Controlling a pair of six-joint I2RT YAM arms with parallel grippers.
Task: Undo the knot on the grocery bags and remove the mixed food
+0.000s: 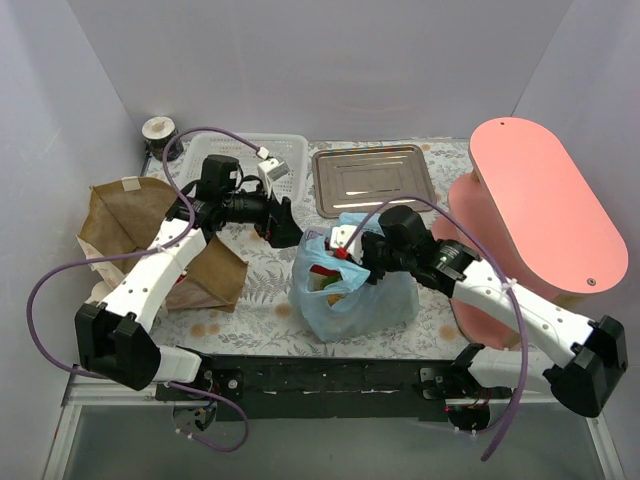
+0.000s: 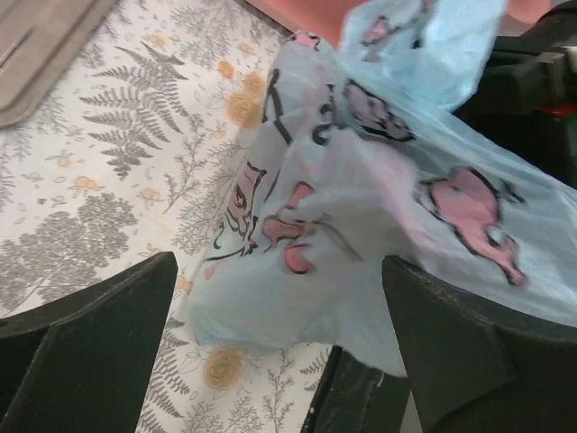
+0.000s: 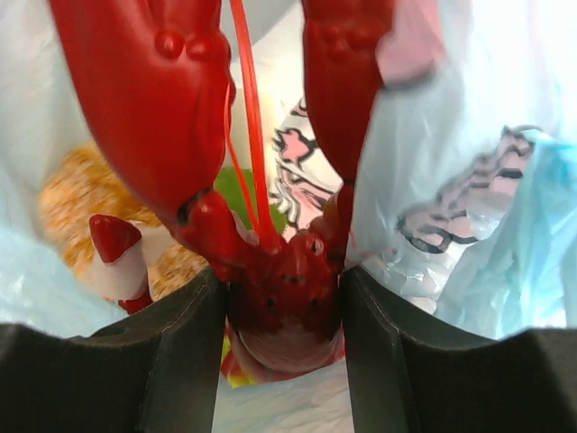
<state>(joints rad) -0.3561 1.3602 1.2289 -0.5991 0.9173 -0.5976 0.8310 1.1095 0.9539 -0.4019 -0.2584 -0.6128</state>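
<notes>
The bag (image 1: 352, 300) is pale translucent blue, printed with pink cartoon figures outlined in black. Inside it the lobster (image 3: 144, 108) is glossy red, next to a speckled orange piece (image 3: 68, 203). The tabletop (image 1: 250, 325) is white with grey ferns and orange flowers. At its left edge the paper bag (image 1: 125, 215) is brown; at the far edge the basket (image 1: 290, 150) is white and the tray (image 1: 370, 180) silver. The left gripper (image 2: 279, 266) and right gripper (image 3: 284, 298) are black, the cables (image 1: 55, 275) purple, the stand (image 1: 545, 205) pink.

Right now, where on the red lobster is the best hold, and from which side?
Grip the red lobster at its narrow head, where both claws join, coming from above through the blue bag's open mouth. That part fits between the right end effector's fingers, which clamp it now; the claws look too broad.
</notes>
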